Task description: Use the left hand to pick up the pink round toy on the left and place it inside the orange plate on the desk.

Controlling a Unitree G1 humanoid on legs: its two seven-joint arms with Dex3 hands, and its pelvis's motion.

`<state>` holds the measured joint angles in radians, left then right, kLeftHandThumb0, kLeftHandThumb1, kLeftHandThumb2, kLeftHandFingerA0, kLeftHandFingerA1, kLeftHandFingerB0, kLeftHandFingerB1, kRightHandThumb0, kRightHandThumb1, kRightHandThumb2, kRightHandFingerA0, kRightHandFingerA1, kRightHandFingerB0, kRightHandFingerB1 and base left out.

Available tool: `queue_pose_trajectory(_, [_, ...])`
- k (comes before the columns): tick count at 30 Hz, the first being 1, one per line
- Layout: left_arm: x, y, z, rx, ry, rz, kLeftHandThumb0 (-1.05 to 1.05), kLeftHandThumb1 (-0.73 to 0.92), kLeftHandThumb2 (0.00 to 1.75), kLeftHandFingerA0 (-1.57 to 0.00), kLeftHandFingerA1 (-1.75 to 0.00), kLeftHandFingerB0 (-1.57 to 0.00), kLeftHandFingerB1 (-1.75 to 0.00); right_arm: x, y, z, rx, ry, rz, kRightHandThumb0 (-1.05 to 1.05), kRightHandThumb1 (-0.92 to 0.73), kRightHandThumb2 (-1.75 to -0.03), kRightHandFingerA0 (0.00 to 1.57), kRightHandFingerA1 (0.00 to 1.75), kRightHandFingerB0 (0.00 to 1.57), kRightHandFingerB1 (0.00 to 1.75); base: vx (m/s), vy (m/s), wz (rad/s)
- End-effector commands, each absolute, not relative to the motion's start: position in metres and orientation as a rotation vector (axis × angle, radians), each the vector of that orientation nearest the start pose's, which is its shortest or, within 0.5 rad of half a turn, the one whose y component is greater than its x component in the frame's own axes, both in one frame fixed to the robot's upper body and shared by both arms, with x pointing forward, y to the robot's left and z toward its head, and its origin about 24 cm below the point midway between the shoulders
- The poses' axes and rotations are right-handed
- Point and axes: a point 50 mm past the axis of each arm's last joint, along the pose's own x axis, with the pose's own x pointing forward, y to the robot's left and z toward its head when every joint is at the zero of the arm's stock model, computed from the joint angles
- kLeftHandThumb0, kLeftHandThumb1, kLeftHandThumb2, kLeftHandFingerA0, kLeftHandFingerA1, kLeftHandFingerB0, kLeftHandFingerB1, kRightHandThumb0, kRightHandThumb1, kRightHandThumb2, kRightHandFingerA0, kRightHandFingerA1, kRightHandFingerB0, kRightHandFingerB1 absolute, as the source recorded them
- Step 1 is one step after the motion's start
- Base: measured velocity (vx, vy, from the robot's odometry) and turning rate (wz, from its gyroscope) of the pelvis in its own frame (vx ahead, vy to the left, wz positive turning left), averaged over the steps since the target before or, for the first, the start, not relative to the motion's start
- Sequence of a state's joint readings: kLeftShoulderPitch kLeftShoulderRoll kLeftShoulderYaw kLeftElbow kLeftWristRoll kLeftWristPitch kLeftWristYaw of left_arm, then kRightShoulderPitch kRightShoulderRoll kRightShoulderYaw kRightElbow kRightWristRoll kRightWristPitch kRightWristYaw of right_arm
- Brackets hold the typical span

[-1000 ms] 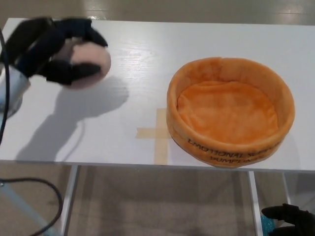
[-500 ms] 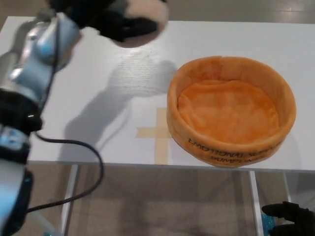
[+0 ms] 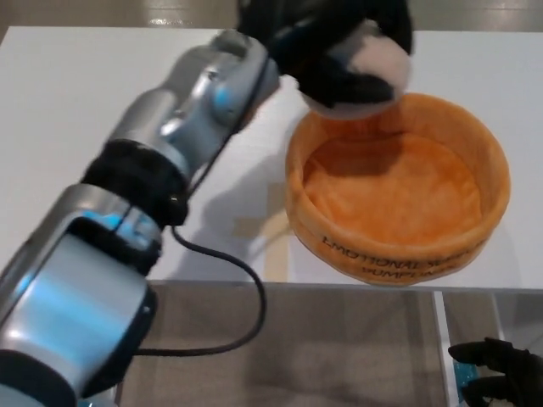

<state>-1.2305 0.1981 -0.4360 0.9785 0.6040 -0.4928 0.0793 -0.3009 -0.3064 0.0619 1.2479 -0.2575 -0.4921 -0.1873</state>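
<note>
Transport step: left hand (image 3: pixel 335 47) grips pink toy (image 3: pixel 373 64) above orange plate (image 3: pixel 488 174) rim; you must next lower and release.

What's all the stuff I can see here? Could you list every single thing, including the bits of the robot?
pink round toy: one, pale pink, held in the air over the far left rim of the plate
orange plate: one, orange, soft with a high wall and dark lettering on the near side, on the right part of the desk
desk: one, white, filling most of the view
tape cross: one, tan, on the desk just left of the plate, in the arm's shadow
cable: one, black, looping below the arm
left hand: one, black, closed around the toy, on a silver arm
right hand: one, black, low at the bottom right corner, below the desk edge
</note>
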Motion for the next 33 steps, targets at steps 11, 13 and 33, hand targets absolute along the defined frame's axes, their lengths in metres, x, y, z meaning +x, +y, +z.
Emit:
queue_pose_trajectory(11, [0.375,-0.008,0.157,1.228,-0.639,-0.644,-0.29,0.75,0.66,-0.79,-1.54,-0.77,-0.46,0.241,-0.242,-0.074,-0.572,0.409,-0.026,-0.08,-0.65,-0.59,0.61,0.55,0.67,0.51,0.00,0.000,0.00])
queue_pose_trajectory(13, [0.376,-0.008,0.153,1.277,-0.598,-0.677,-0.36,0.57,1.03,-0.62,-0.79,-0.06,-0.45,0.242,-0.242,-0.074,-0.568,0.405,-0.029,-0.08,-0.65,-0.58,0.59,0.54,0.67,0.51,0.00,0.000,0.00])
queue_pose_trajectory(33, [0.378,-0.009,0.132,1.514,-0.406,-0.714,-1.05,0.65,1.09,0.00,0.00,0.00,-0.03,0.250,-0.242,-0.068,-0.565,0.386,-0.035,-0.09,-0.64,-0.58,0.60,0.54,0.67,0.50,0.00,0.000,0.00])
